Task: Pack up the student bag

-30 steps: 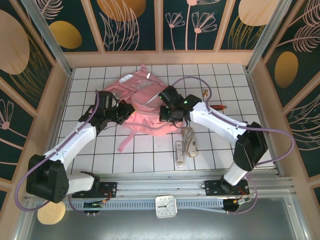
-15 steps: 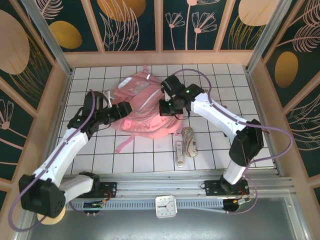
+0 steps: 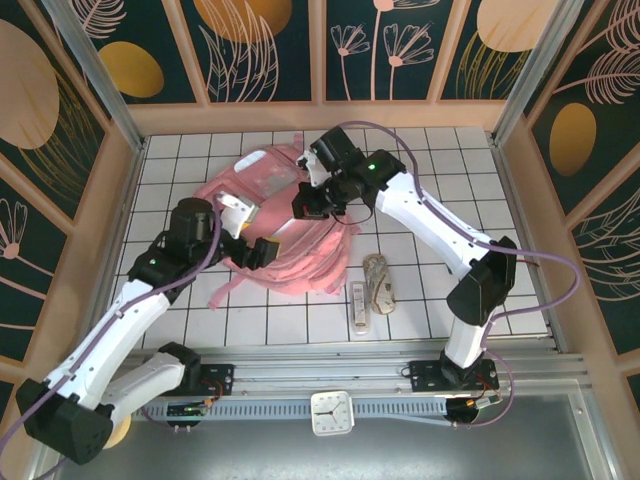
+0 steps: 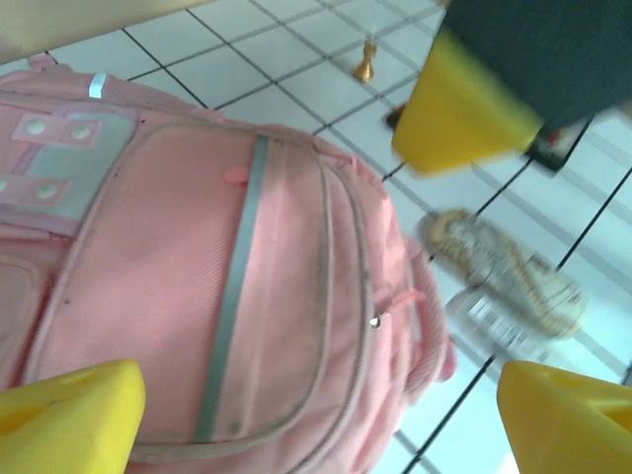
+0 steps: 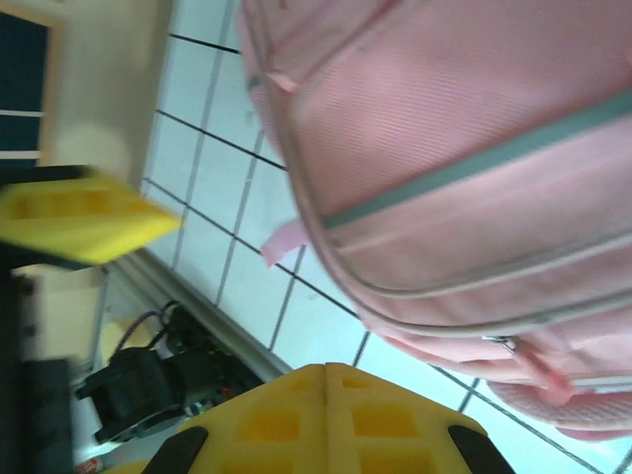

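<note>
My left hand [image 3: 262,252] hangs over the lower edge of the bag [image 3: 290,225], spread wide and gripping nothing. In its wrist view the two yellow fingertips [image 4: 69,415] sit at the bottom corners with pink fabric beneath the gap. My right hand [image 3: 308,203] is over the bag's upper middle, but closed as far as I can judge from its wrist view. The bag lies on the surface [image 3: 440,150], centre-left in the top view, and its zips look shut to me. My first worry is the hands meeting. What I take for a right-hand finger shows at the upper right of the left wrist view, so they are near, and reaching for the same zip could knock them together. Second, the zip pull [image 4: 373,321] is small and the fabric soft, so a pinch may take cloth instead and bunch the bag rather than open it. Third, the shoe [image 3: 378,283] lies just beside the bag's lower right edge, and a tug on the bag could shove it away. The loose strap [image 3: 228,288] at lower left could also snag my left arm.
</note>
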Controlling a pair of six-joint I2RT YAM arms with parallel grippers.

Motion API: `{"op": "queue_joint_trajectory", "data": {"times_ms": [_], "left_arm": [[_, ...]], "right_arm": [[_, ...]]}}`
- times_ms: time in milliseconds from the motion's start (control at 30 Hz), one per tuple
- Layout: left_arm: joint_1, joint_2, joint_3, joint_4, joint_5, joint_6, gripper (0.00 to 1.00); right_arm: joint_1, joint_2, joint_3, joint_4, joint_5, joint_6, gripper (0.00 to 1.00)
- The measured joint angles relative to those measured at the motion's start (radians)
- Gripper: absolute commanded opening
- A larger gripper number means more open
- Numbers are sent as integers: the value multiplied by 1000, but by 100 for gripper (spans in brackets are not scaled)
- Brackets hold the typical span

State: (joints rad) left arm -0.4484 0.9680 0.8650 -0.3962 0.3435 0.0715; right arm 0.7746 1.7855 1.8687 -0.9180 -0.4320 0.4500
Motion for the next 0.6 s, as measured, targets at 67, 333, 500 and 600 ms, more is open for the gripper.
{"op": "queue_joint_trajectory", "data": {"times_ms": [67,333,500,600], "left_arm": [[-23,31,0,-6,-26,74,89],[-71,42,-40,-7,-87,222,99],[-106,21,-140,1,-146,247,99],[-107,-14,-180,3,-193,246,99]], "right_arm": [[3,0,18,-1,-18,0,0],[5,-57,-263,60,5,-12,56],[14,-135,-552,108,159,-54,73],[27,-163,-577,137,233,-100,74]]}}
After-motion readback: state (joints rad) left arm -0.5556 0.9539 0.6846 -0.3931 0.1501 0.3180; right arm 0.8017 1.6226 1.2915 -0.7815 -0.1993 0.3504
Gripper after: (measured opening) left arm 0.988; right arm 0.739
